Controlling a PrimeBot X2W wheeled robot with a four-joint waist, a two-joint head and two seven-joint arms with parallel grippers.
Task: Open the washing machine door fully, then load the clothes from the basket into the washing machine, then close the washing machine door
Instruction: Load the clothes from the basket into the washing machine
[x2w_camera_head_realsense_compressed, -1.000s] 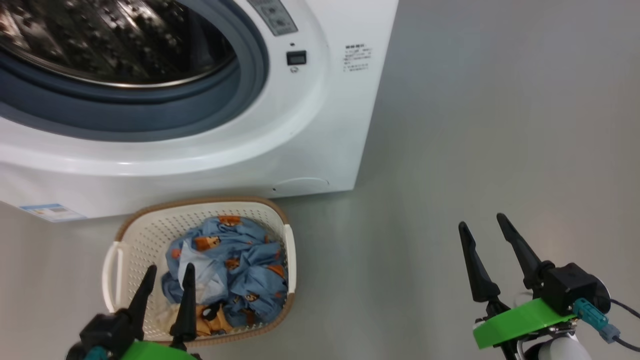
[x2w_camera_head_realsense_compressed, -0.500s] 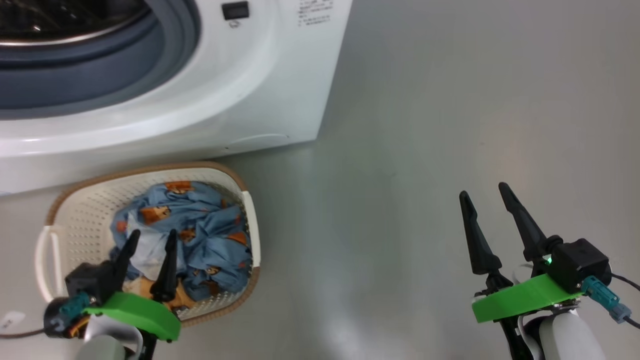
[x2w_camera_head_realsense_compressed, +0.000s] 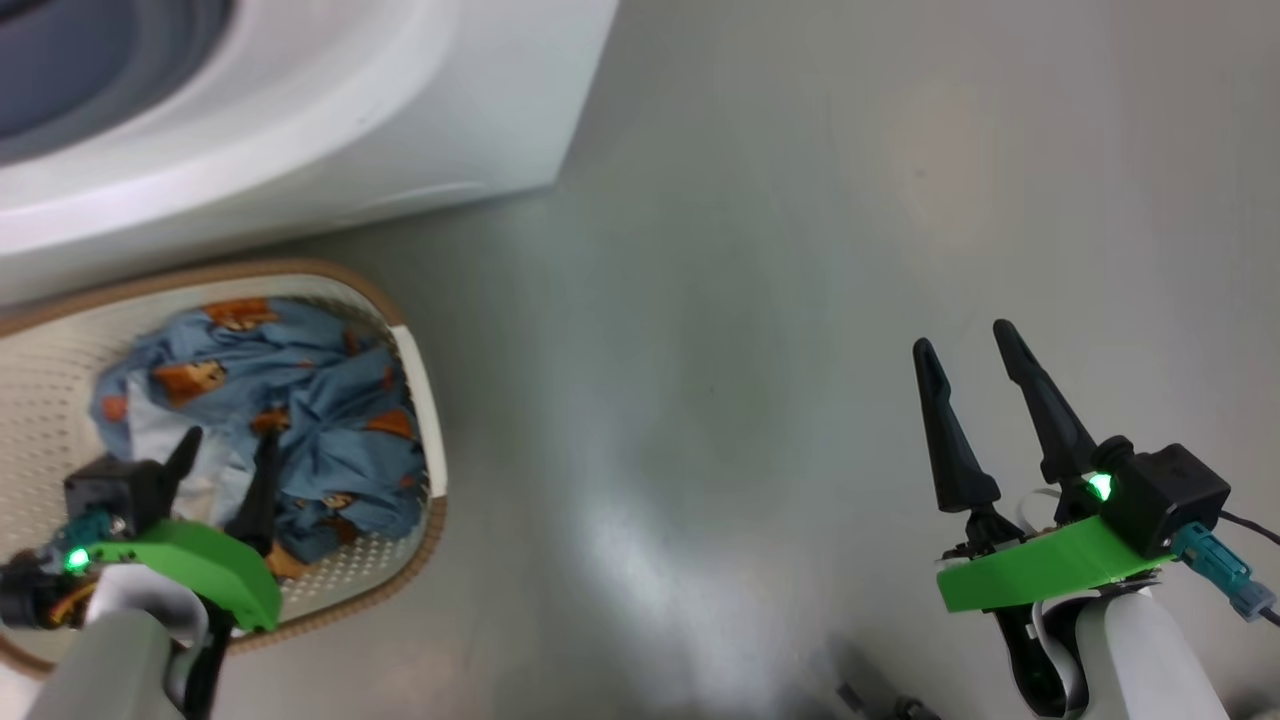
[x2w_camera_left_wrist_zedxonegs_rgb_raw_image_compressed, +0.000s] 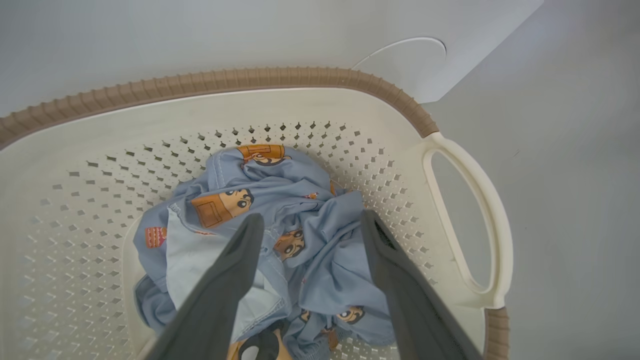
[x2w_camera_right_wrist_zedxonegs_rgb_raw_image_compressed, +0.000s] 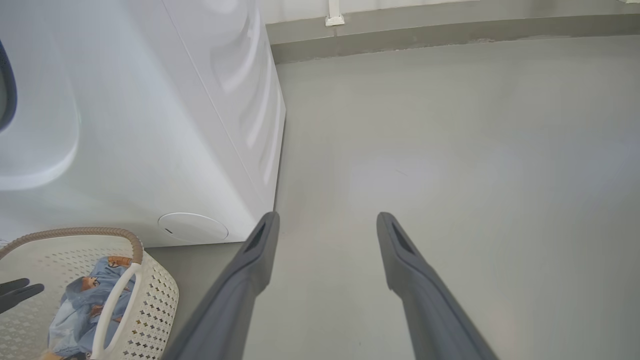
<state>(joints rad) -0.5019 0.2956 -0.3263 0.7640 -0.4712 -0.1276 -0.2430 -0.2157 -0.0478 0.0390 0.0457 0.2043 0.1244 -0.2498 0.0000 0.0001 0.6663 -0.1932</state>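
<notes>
The cream perforated basket (x2w_camera_head_realsense_compressed: 418, 380) with its brown rim stands on the floor against the front of the white washing machine (x2w_camera_head_realsense_compressed: 300, 130). Inside lie the crumpled blue clothes (x2w_camera_head_realsense_compressed: 310, 400) with orange bear prints. My left gripper (x2w_camera_head_realsense_compressed: 229, 440) hangs open just over them, fingers pointing down. In the left wrist view that gripper (x2w_camera_left_wrist_zedxonegs_rgb_raw_image_compressed: 312, 217) straddles a fold of the clothes (x2w_camera_left_wrist_zedxonegs_rgb_raw_image_compressed: 300, 185) inside the basket (x2w_camera_left_wrist_zedxonegs_rgb_raw_image_compressed: 250, 80). My right gripper (x2w_camera_head_realsense_compressed: 960, 338) is open above bare floor, well right of the basket. The washing machine door is out of view.
The grey-blue gasket (x2w_camera_head_realsense_compressed: 60, 90) shows at the top left. Grey floor (x2w_camera_head_realsense_compressed: 750, 300) stretches to the right of the machine. The right wrist view has the machine's side (x2w_camera_right_wrist_zedxonegs_rgb_raw_image_compressed: 240, 100), the basket (x2w_camera_right_wrist_zedxonegs_rgb_raw_image_compressed: 150, 295) at lower left and a wall base (x2w_camera_right_wrist_zedxonegs_rgb_raw_image_compressed: 450, 30) far off.
The head camera has swung down and right, so machine and basket slid up and left in view. My left gripper stays over the clothes, much lower. Both grippers remain open.
</notes>
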